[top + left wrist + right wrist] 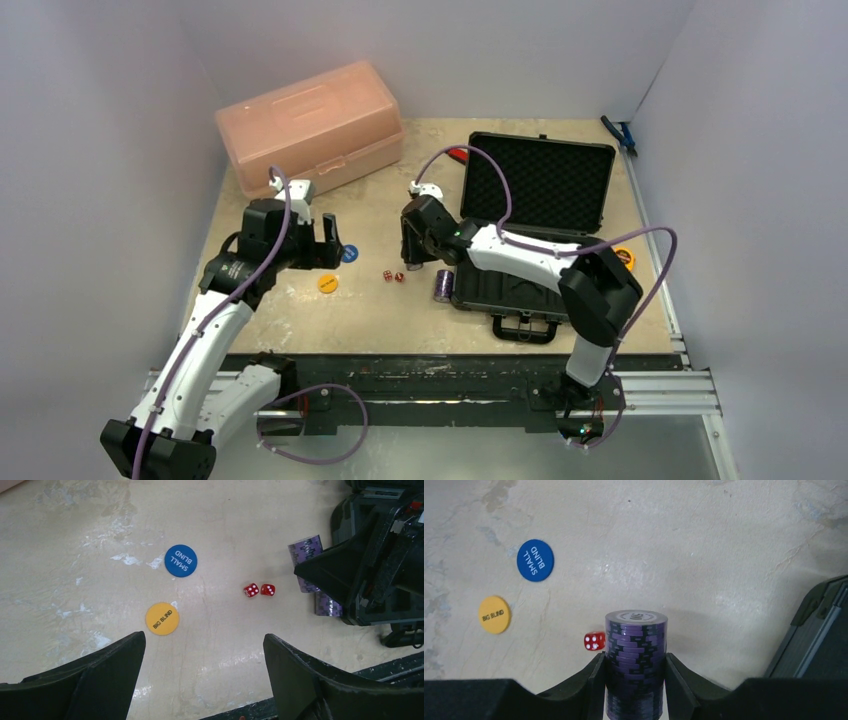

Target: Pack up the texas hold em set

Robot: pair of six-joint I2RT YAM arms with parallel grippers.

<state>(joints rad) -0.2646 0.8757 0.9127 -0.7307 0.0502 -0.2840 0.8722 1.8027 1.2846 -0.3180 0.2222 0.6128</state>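
Box, translucent pink plastic, rectangular w/ a ribbed lid (310, 125), sits far left on the scuffed beige tabletop (400, 320). Just near of it hangs the left gripper (204, 650), black jaws spread wide, nothing between them. Under and right of it lie two flat smooth discs, well apart from the box: blue round SMALL BLIND disc (181, 560) farther, yellow-orange round BIG BLIND disc (162, 618) nearer. Right of those, two tiny red dice w/ white pips (259, 590) sit side by side, almost touching.

Next right, a purple chip stack lying on its side (442, 286) rests just beside the near-left corner of the case. The right gripper (635, 660) is partly closed, jaws clamped on both sides of a second purple ribbed chip stack (636, 650); can't tell if it clears the table. Arm and gripper crowd the gap between dice and case.

Black hard-plastic briefcase (540, 180) stands open at right, lid up, egg-crate foam inside, handle at near edge. Small yellow-orange round thing (626, 258) lies just right of it, too small to ID.
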